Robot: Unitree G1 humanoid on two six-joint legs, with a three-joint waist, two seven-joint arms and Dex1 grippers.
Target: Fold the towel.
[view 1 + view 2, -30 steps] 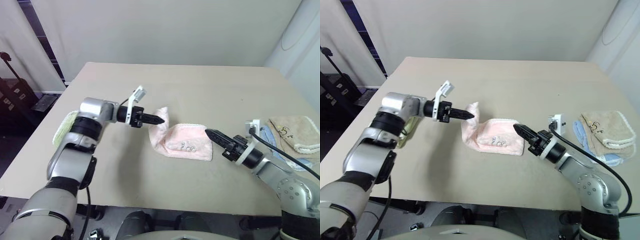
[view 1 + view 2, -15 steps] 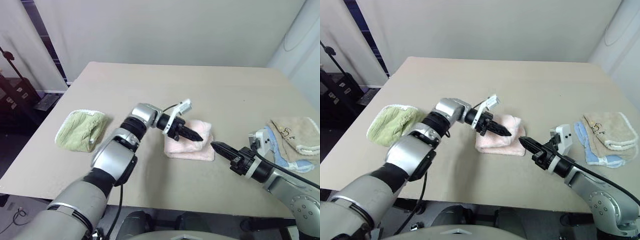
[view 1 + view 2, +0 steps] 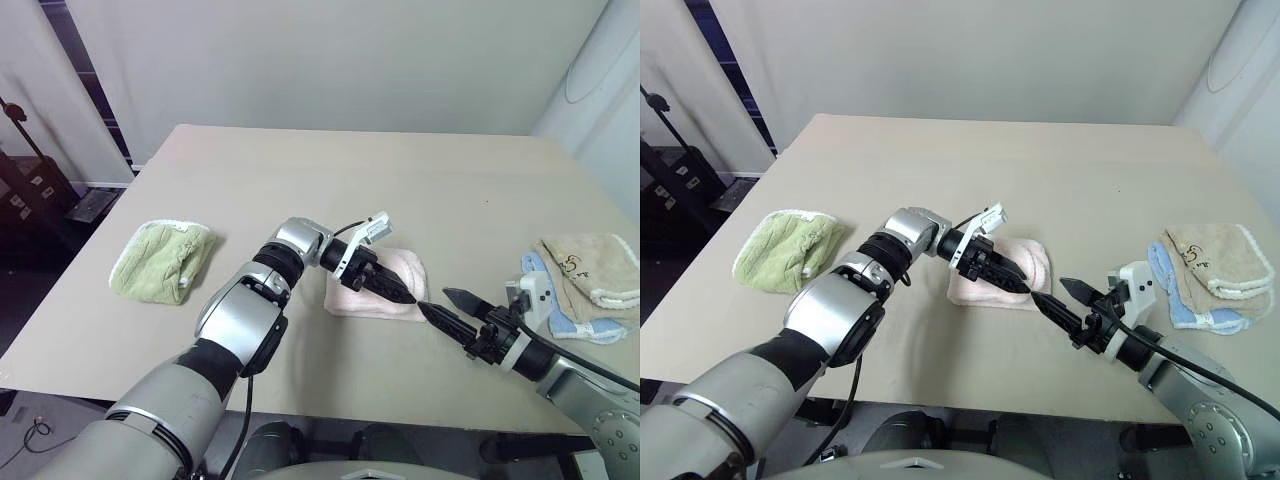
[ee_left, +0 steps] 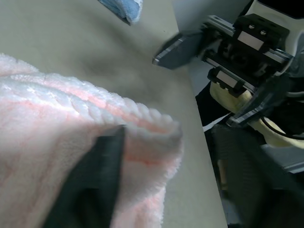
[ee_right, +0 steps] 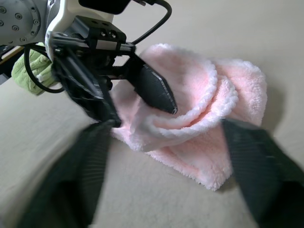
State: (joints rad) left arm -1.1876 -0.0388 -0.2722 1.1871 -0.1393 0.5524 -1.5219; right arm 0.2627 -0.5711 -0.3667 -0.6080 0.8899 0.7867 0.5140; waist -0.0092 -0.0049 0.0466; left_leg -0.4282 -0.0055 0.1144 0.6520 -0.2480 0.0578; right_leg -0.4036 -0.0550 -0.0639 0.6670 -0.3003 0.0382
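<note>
Beige and broad, the counter (image 3: pixel 300 170) stands before a pale wall, with a dark doorway beyond its far left corner. Taking the pink towel (image 3: pixel 405 268) as the landmark: it lies folded into a small thick pad near the middle of the counter, towards the near edge, its upper layer curling over in a soft roll with a white trimmed edge showing along the curl.

Well to the left of the towel sits a green towel (image 3: pixel 163 259), bunched into a rough pad near the counter's left edge.

From the left, the left arm reaches across to the towel, and the left gripper (image 3: pixel 392 288) rests over the towel's near side. Its jaws stand apart: the right wrist view shows one black finger (image 5: pixel 154 89) lying on top of the rolled fold and the other lower down at the towel's edge, with cloth between them but not squeezed. In the left wrist view, one fingertip (image 4: pixel 107 156) lies against the pink terry just under the curled rim.

Just to the right of the towel, off its near right corner, the right gripper (image 3: pixel 450 308) hovers above the bare counter, pointing towards the towel, jaws spread wide and empty.

Well to the right of the towel, by the counter's right edge, a beige towel (image 3: pixel 585 264) lies on top of a blue cloth (image 3: pixel 575 322).
</note>
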